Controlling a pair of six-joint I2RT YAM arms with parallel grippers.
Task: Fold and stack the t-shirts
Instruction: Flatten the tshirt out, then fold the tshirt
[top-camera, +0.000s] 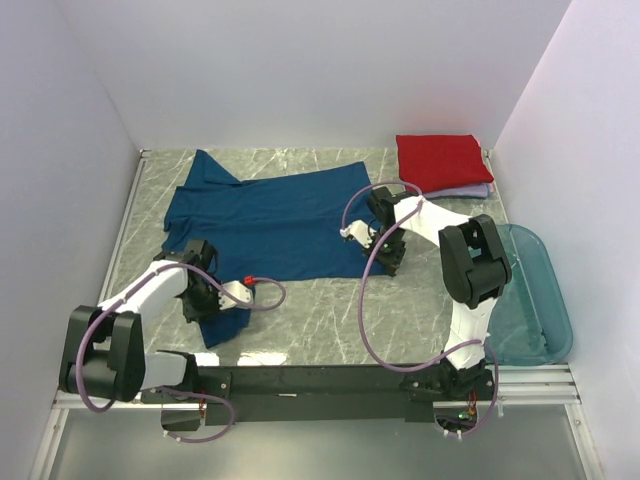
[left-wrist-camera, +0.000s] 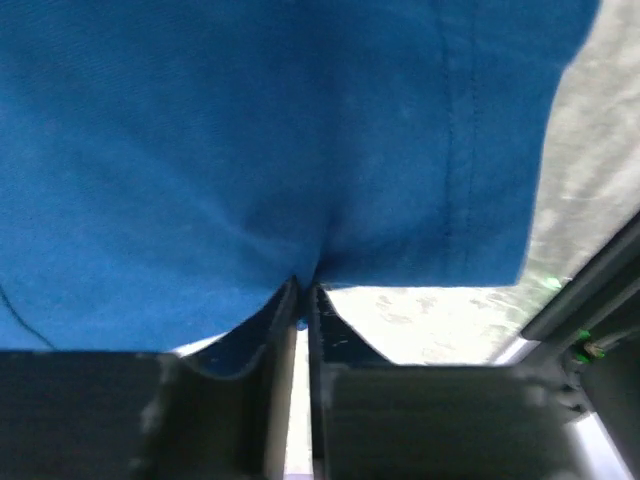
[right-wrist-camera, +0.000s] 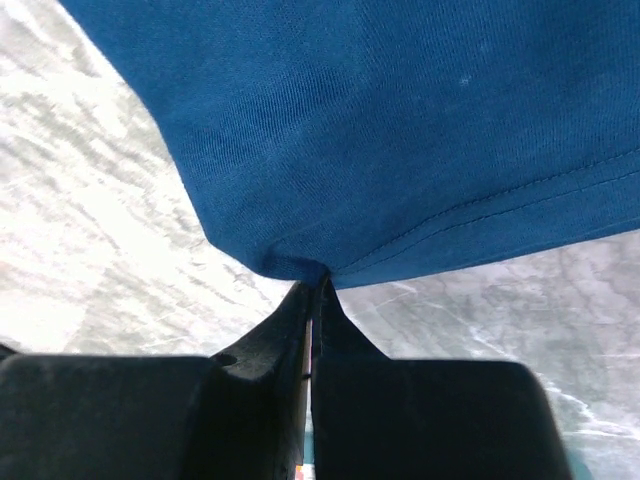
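A dark blue t-shirt (top-camera: 270, 225) lies spread out on the marble table (top-camera: 320, 310), one sleeve reaching toward the back left. My left gripper (top-camera: 197, 300) is at its near-left corner. In the left wrist view this gripper (left-wrist-camera: 305, 290) is shut on a pinch of the blue cloth (left-wrist-camera: 250, 150). My right gripper (top-camera: 388, 265) is at the shirt's near-right corner. Seen from the right wrist, it (right-wrist-camera: 318, 283) is shut on the hemmed edge of the blue cloth (right-wrist-camera: 400, 130). A folded red t-shirt (top-camera: 443, 160) rests on a folded pale lavender t-shirt (top-camera: 470, 190) at the back right.
A translucent teal tub (top-camera: 545, 290) stands at the table's right edge, beside the right arm. White walls close in the table at the back and on both sides. Loose cables loop over the table near both wrists.
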